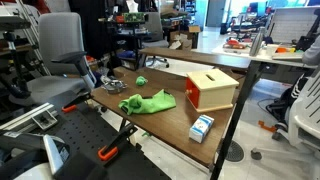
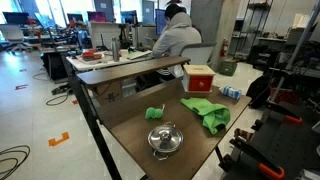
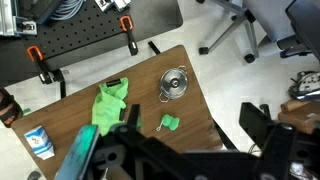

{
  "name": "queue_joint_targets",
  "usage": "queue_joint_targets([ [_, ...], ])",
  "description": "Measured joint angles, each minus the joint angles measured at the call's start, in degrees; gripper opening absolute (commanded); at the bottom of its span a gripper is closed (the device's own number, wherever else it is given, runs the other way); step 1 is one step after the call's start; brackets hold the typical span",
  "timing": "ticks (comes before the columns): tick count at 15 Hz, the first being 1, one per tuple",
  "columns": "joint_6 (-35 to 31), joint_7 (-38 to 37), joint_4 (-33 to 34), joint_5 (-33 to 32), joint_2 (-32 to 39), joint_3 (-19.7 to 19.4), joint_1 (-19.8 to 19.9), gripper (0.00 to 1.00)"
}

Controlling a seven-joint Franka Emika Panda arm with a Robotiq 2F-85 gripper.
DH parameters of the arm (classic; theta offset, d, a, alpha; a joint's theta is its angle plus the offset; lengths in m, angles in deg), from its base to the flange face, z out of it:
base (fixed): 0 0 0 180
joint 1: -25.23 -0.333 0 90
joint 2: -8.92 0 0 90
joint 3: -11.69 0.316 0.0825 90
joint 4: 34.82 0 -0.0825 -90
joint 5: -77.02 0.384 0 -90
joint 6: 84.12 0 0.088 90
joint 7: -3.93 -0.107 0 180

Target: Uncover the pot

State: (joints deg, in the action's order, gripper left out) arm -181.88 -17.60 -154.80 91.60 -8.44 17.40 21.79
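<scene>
A small silver pot with its lid on (image 3: 175,83) stands near the table's corner; it shows in both exterior views (image 2: 165,139) (image 1: 113,85). My gripper (image 3: 190,112) is seen only in the wrist view. It hangs high above the table, open and empty, its two dark fingers wide apart. The pot lies ahead of the fingers, well below them. The arm does not show in either exterior view.
On the wooden table (image 3: 150,70) lie a green cloth (image 3: 110,103), a small green object (image 3: 168,123), a blue-white carton (image 3: 38,142) and a red wooden box (image 2: 200,78). Office chairs (image 1: 60,50) and a second desk (image 1: 200,55) stand around it.
</scene>
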Motion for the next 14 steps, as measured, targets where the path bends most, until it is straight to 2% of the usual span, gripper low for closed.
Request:
queue_joint_targets([
  [14,0.0,0.0,0.1,0.0,0.0,0.0,0.0,1.00],
])
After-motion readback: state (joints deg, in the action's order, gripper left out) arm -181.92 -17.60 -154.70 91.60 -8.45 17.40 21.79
